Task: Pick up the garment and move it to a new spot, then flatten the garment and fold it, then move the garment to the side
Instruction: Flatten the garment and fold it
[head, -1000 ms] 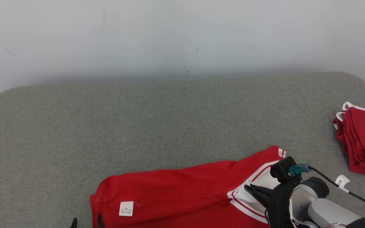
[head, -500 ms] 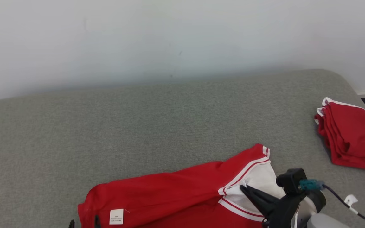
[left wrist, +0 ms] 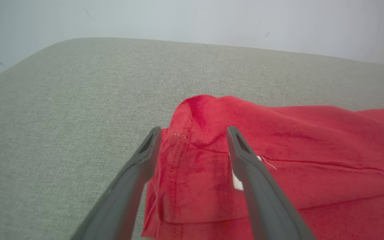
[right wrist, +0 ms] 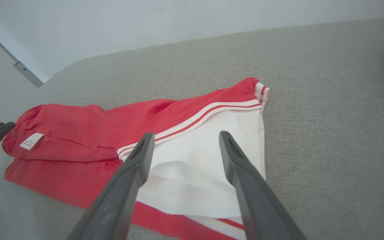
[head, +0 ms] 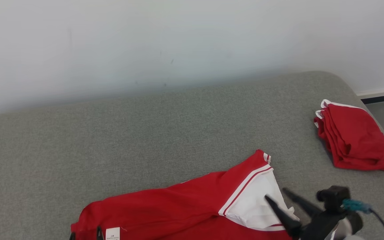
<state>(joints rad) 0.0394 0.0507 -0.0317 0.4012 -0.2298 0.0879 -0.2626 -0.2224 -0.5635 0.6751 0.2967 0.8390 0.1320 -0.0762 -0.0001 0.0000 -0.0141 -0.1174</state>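
**Garment: handling, grip points, count**

The garment (head: pixel 178 206) lies crumpled lengthwise on the near part of the grey cushion (head: pixel 145 126). It is red, with a white panel and striped trim at its right end.

Gripper state:
- Left gripper (left wrist: pixel 193 130): jaws spread wide and holding nothing. The fingers straddle the left hem corner of the garment.
- Right gripper (right wrist: pixel 186 134): jaws apart and holding nothing, poised over the white panel.

Handling, as a judgement: the cloth looks thin, light and limp. It will sag between two grips, and it will bunch if it is pushed rather than lifted. It is not fragile, but a shallow pinch may slip off or catch only one layer. Take hold at stitched edges – the left hem corner for the left gripper, and the striped trim at the upper right corner for the right gripper. Pull the two grips apart so that the cloth is taut before laying it flat.

Count:
- One loose garment.
- One label (head: pixel 112 233), white, near the left end.
- One folded red pile (head: pixel 355 140), well apart at the right edge of the cushion. It appears to hold several pieces, but the layers are too close to count.
- Two grippers.
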